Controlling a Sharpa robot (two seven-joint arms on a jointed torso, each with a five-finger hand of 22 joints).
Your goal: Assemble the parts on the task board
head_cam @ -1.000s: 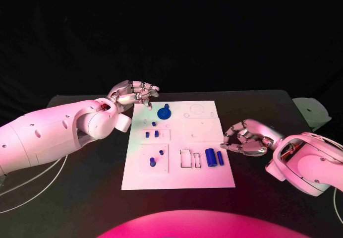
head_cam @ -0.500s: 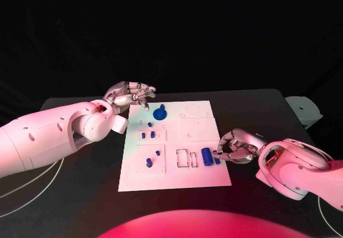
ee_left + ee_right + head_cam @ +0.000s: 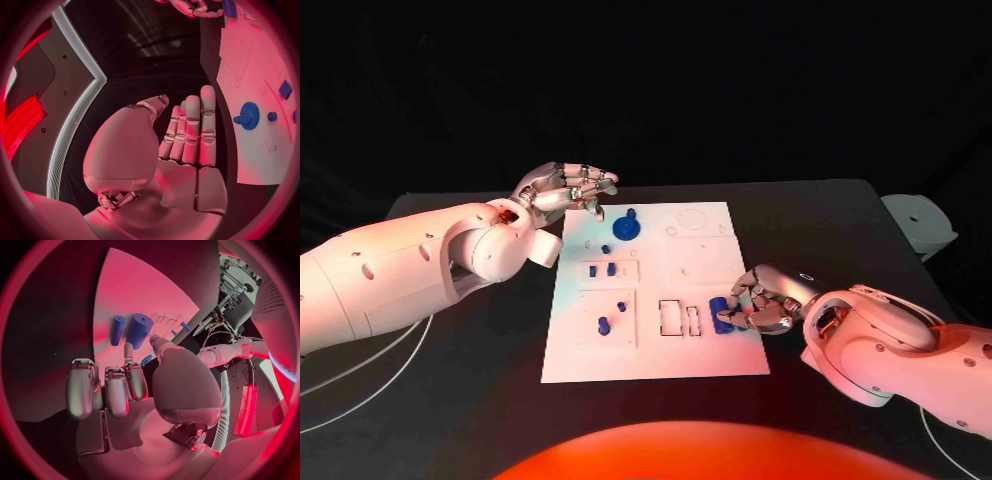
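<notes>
Beyond my work, I note a black table (image 3: 473, 380). A pale, rounded object (image 3: 923, 222) sits just off its far right corner. Thin white cables (image 3: 365, 372) trail across its near left edge.

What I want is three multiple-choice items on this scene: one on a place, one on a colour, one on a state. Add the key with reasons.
1. The right hand is:
A) at the task board's right edge, by the large cylinder
B) at the board's far-left corner
C) off the table

2. The gear is:
A) grey
B) white
C) blue

3. The left hand holds:
A) the gear
B) nothing
C) a cylinder

Key:
1. A: its fingers reach over that edge near the cylinder.
2. C: it is blue against the white board.
3. B: the left wrist view shows its fingers bare.
</notes>
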